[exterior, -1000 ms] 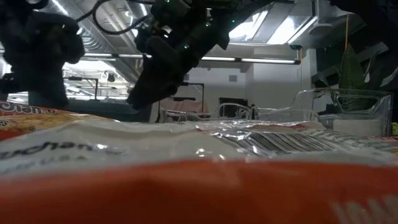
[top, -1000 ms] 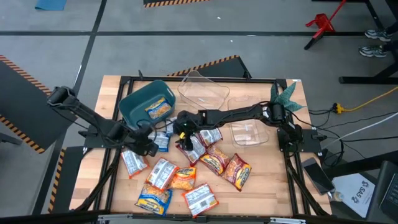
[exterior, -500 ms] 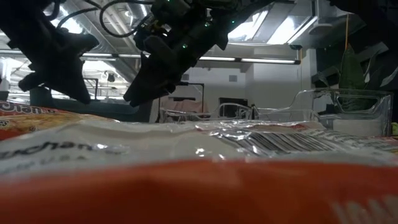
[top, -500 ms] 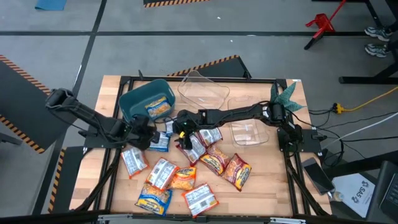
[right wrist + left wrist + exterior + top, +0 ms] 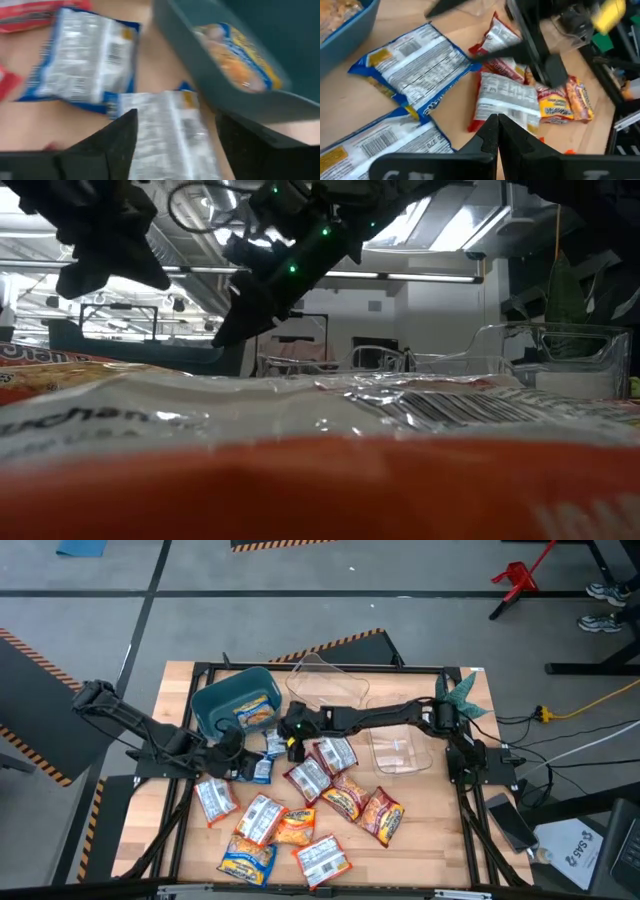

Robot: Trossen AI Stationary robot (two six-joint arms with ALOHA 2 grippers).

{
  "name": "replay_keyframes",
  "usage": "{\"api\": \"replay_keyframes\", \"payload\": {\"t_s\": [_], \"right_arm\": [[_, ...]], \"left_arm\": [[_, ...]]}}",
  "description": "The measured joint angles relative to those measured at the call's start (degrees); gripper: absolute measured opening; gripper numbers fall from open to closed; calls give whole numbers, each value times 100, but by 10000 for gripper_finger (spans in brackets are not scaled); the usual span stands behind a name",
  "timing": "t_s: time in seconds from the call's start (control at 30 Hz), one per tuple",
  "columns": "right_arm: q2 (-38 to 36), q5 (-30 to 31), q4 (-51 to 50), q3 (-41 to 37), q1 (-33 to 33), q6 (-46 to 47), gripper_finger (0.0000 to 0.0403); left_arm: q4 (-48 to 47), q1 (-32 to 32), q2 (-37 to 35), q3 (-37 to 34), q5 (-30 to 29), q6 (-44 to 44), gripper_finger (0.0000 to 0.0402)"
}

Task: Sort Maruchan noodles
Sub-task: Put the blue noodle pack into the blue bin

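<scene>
While our right gripper (image 5: 290, 736) hovers with jaws released and our left gripper (image 5: 238, 762) clenched empty, we judge the light, crinkly, slippery blue-yellow plastic ramen packets (image 5: 85, 59) mid-surface best pinched at an edge.

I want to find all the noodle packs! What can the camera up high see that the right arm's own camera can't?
Only the high view shows the whole table, both arms, the clear tubs and all the packs.

Only the right wrist view shows the open right gripper close up, hanging over a blue pack.

Both show the teal bin with a pack inside and blue packs beside it.
</scene>
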Motion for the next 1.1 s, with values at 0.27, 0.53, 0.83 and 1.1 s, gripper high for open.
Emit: {"api": "replay_keyframes", "payload": {"t_s": [0.27, 0.53, 0.83, 1.1], "right_arm": [[0, -17, 261, 0, -419, -154, 94], [0, 37, 903, 0, -395, -434, 13], [-2, 338, 742, 2, -392, -408, 27], [-66, -34, 0, 9, 12, -127, 27]], "left_arm": [[23, -29, 486, -151, 57, -274, 0], [336, -33, 940, -149, 117, -275, 0], [630, -79, 1535, -151, 244, -309, 0], [-228, -107, 2127, -151, 288, -1158, 0]]}}
